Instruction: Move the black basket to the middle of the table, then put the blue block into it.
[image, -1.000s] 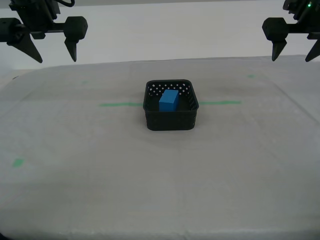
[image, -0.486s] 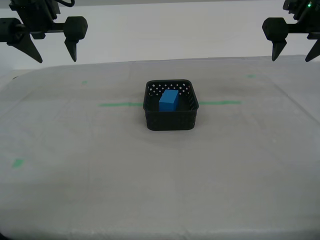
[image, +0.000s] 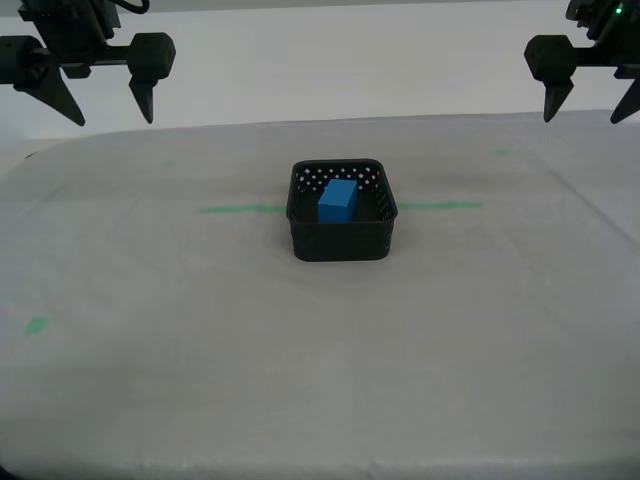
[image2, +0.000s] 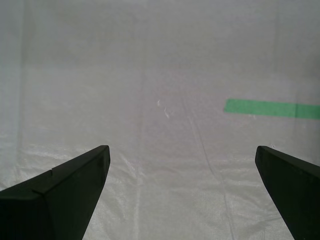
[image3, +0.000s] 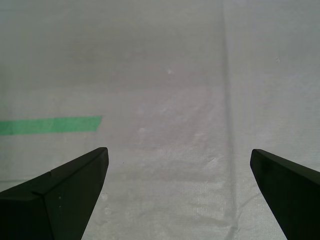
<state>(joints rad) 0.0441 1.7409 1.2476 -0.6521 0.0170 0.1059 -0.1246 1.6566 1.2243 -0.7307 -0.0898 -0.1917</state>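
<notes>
The black basket stands near the middle of the table, on the green tape line. The blue block lies inside it. In the exterior view one open gripper hangs high at the far left and another open gripper hangs high at the far right, both well clear of the basket. The wrist views do not show which arm is which. My first gripper is open and empty over bare cloth. My second gripper is open and empty over bare cloth. Basket and block are out of both wrist views.
An end of green tape shows in the first wrist view and in the second wrist view. Small green marks lie at the exterior view's near left and far right. A pale wall stands behind the table.
</notes>
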